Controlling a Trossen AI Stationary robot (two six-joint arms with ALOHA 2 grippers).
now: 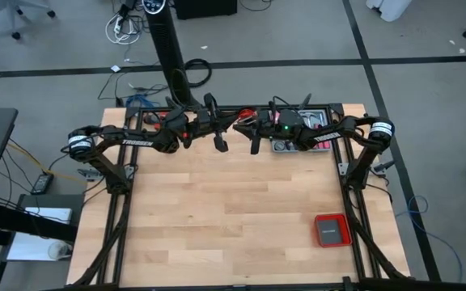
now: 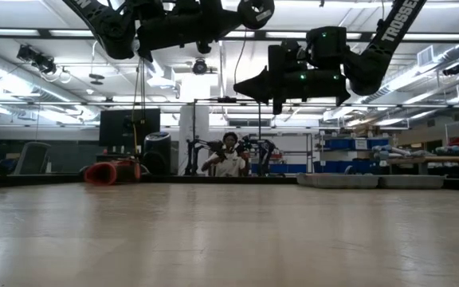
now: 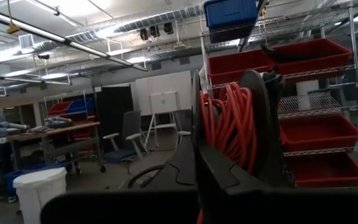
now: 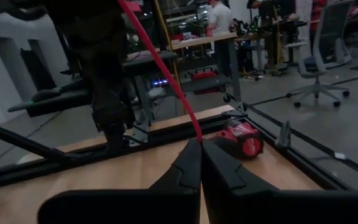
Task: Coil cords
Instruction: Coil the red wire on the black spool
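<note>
Right pincer [image 4: 199, 149]: closed on the thin red cord [image 4: 166, 74], raised over the far edge of the table [image 1: 233, 218].
Left pincer [image 3: 197, 155]: closed, the black spool of red cord in its grip, raised beside the right one.
Cord: runs taut and slanting up from the right pincer.
Drill [image 4: 242, 138]: lies on the table beyond the right pincer.

Two arms [image 1: 136, 139]; one red cord [image 4: 166, 74]; one drill [image 4: 241, 138]; one red box [image 1: 331, 230]

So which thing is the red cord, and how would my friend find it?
Look at the wooden table, then up at the right gripper above its far edge. The red cord is the thin line pinched in its shut fingers. Unlike the chunky red drill nearby, it's skinny as string.
</note>
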